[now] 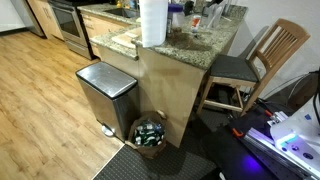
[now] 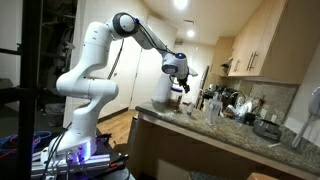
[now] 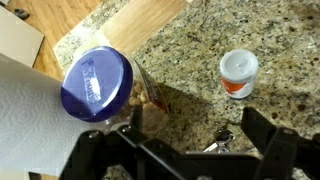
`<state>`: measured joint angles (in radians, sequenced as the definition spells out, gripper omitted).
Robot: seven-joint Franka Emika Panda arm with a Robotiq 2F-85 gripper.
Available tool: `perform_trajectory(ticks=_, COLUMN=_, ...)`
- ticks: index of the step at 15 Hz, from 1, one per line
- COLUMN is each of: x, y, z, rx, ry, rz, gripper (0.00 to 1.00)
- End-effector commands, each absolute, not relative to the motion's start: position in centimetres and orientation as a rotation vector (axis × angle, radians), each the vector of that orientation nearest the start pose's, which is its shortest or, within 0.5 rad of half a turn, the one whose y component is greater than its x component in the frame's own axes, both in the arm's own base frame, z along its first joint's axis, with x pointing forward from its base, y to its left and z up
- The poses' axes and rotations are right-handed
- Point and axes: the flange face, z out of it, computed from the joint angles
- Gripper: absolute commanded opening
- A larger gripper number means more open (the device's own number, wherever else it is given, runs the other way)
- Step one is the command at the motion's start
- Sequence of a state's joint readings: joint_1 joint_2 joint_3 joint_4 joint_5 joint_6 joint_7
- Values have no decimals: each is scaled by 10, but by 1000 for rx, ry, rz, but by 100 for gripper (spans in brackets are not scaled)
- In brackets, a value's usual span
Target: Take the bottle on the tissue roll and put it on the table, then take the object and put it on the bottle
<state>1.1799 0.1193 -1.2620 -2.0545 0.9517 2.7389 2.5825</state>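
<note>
- On the speckled granite table [image 3: 200,50], in the wrist view, the bottle [image 3: 97,85] with the blue lid stands against the white tissue roll [image 3: 25,115].
- The lid overlaps the edge of the roll. The clear body slants from the lid toward the middle of the picture.
- It cannot be determined from this view whether the bottle rests on the roll or stands on the table just beside it.
- The gripper [image 3: 188,135] enters from the bottom edge of the wrist view. Its jaws are spread wide and hold nothing.
- The black fingers [image 3: 270,140] are apart from the bottle. The bottle lies above the finger on the picture's left side, outside the gap between the jaws.
- A small container [image 3: 238,72] with a white lid and an orange label stands upright on the table, above the other finger and well apart from the bottle.
- In an exterior view, the gripper [image 2: 179,88] hangs over the counter, close beside the tissue roll [image 2: 160,90].
- In an exterior view, the tissue roll [image 1: 152,22] stands near the table edge, above a steel bin [image 1: 105,95].
</note>
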Motion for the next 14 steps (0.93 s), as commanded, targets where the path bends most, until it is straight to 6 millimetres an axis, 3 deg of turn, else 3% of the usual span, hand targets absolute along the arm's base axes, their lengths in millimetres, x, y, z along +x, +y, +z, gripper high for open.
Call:
perform_trajectory(ticks=1, x=594, y=-91, z=455, rx=431, ry=2412, rz=287, gripper=100)
perform_trajectory(ticks=5, x=584, y=-121, z=402, rx=563, ry=2528, rz=277, gripper=100)
perform_trajectory(ticks=8, x=575, y=-126, z=365, rx=612, ry=2683, rz=313, gripper=100)
perform_trajectory(ticks=9, x=583, y=-114, z=370, rx=561, ry=2713, rz=280, gripper=100)
perform_trajectory(ticks=10, x=573, y=-122, z=370, rx=588, ry=2669, rz=349, gripper=100)
perform_trajectory(ticks=14, x=575, y=-117, z=365, rx=580, ry=2692, rz=316, gripper=100)
